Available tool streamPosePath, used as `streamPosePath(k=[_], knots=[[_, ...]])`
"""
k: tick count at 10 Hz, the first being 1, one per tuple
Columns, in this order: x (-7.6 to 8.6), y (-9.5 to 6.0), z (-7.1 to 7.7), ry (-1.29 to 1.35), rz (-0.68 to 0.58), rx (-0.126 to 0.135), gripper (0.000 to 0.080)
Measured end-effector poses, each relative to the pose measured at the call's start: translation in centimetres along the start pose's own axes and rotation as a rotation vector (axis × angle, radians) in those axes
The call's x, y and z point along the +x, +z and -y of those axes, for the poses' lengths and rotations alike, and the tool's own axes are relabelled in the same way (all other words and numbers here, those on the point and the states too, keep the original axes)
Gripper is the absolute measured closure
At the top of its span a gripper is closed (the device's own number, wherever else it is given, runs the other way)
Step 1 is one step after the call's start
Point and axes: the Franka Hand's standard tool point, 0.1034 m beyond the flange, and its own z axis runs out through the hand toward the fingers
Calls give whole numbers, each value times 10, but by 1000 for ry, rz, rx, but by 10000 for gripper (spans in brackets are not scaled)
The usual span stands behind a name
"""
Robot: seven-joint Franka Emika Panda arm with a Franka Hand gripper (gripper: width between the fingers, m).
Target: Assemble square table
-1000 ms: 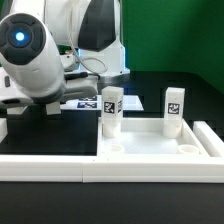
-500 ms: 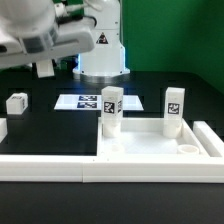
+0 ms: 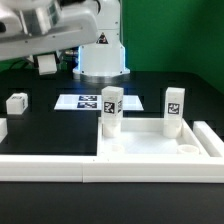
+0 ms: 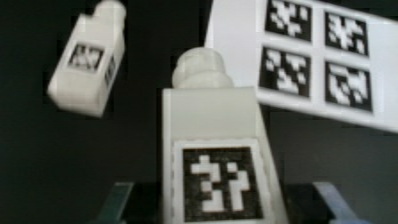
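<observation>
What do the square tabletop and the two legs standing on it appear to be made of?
Square tabletop: apparently rigid white plastic, matte, going by its even colour, moulded raised rim and round sockets. Leg on the exterior view's left and leg on its right: likely the same matte white plastic; each carries a black-and-white tag, sticker or print unclear.

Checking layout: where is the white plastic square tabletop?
The tabletop sits at the exterior view's lower right, against the long white border rail, carrying two upright white block legs.
</observation>
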Motion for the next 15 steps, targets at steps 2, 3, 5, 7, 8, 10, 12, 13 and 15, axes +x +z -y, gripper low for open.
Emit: streamPosePath(k=[2, 3, 5, 7, 8, 10, 12, 13, 15], knots=[[22, -52, 13, 59, -134, 42, 508], [28, -64, 15, 51, -178, 21, 508], [31, -66, 10, 51, -345, -8, 508], [38, -70, 8, 66, -454, -34, 508], [52, -80, 24, 121, -527, -43, 508], [93, -99, 68, 185, -656, -29, 508], [125, -119, 102, 233, -788, -27, 507], [134, -119, 116, 248, -860, -29, 507], [134, -113, 117, 239, -973, -60, 507]])
